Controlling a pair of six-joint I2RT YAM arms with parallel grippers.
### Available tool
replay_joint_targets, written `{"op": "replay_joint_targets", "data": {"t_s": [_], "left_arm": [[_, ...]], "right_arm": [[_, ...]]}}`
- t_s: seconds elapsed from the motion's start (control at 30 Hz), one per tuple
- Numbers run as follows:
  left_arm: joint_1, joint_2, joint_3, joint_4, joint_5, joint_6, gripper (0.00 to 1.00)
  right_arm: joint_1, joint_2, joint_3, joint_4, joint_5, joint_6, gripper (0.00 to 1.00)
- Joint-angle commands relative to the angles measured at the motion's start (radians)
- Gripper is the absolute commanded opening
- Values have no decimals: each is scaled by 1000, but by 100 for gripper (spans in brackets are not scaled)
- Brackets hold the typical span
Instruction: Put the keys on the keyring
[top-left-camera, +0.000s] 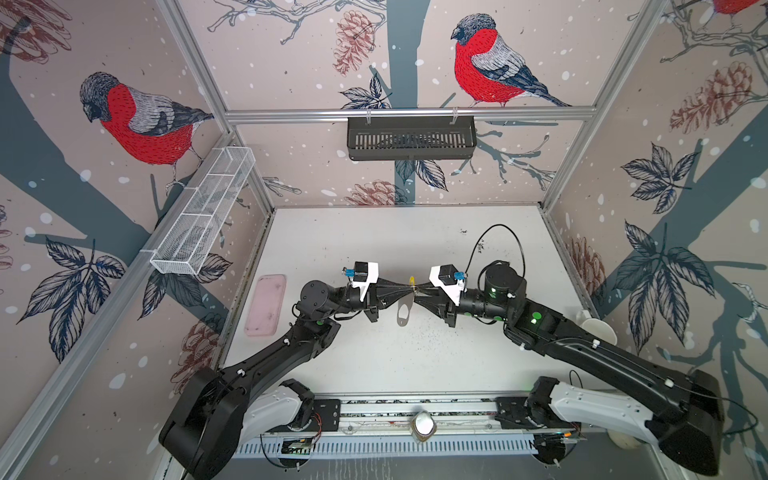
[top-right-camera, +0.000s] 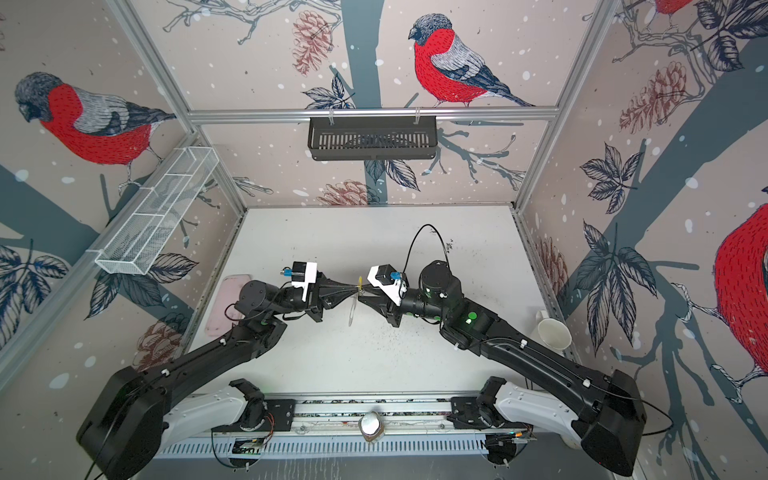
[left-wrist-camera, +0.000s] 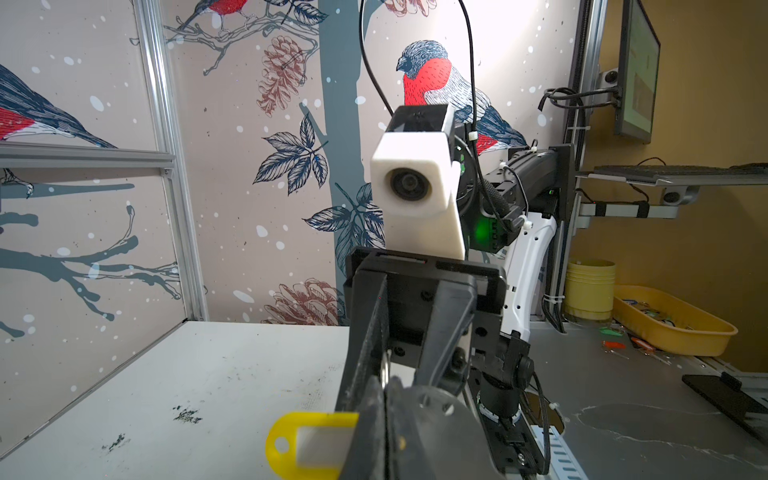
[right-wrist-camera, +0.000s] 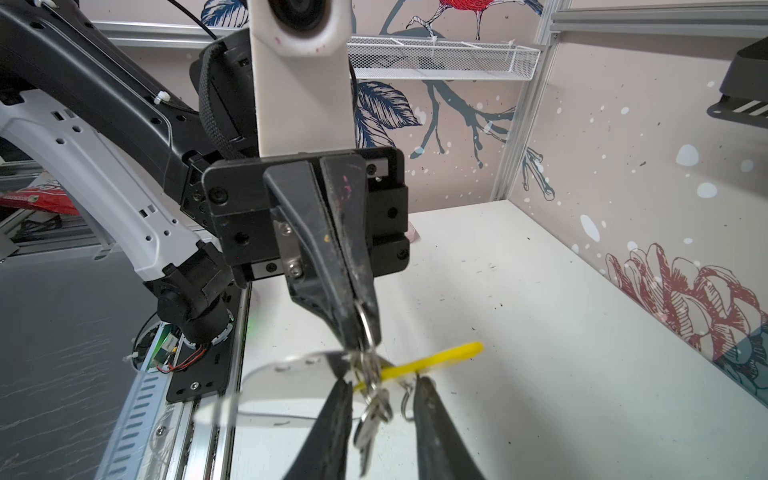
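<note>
Right wrist view gives you the clearest read: your left gripper (right-wrist-camera: 360, 332) is fully closed, its tips pinching a small metal ring (right-wrist-camera: 365, 322), and everything else hangs from that pinch. The flat grey oval keyring plate (right-wrist-camera: 297, 365) reaches out to one side, the yellow oval plastic tag (right-wrist-camera: 440, 358) sticks out to the other, and the small silver metal key (right-wrist-camera: 370, 424) dangles straight down. Gripping at the ring and not at the plate looks deliberate. It fixes the one spot where the threading has to happen and leaves the keyring and key free to hang out of the way. Your right gripper (right-wrist-camera: 381, 380) is partly open and has hold of nothing. Its fingers (right-wrist-camera: 336, 424) stand on either side of the key, with a thin wire ring (right-wrist-camera: 408, 399) just beside one of them, so it seems placed to close on whichever part needs guiding. In both top views the two grippers meet tip to tip over the middle of the white tabletop (top-left-camera: 415, 365), with the keyring hanging beneath them, clear of the surface. That height probably keeps the key from dragging. I cannot tell whether the pinched ring belongs to the keyring or to the key, nor whether this key is already threaded on. The blue-tagged key does not show in any view.
</note>
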Motion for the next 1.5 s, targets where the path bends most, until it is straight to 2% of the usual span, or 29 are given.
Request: {"op": "replay_joint_targets", "data": {"t_s": [0.0,0.4,0.47,0.7,0.87,1.47], "left_arm": [[0,-8,-3,70,-5,-11,0],[-1,-12,-16,77,-15,-7,0],[-1,-9,-17,82,-14,-9,0],[0,-11,-17,83,-11,-11,0],[0,-9,-16,82,-5,-13,0],[-1,0,-19,101,-1,-22,0]], "right_arm": [[3,-17,-8,28,24,-5,29],[3,-73,-16,13,86,7,46],[3,-82,-23,28,88,13,44],[3,-64,-25,40,69,7,27],[3,-43,-13,40,42,3,19],[23,-3,17,39,1,-3,15]]}}
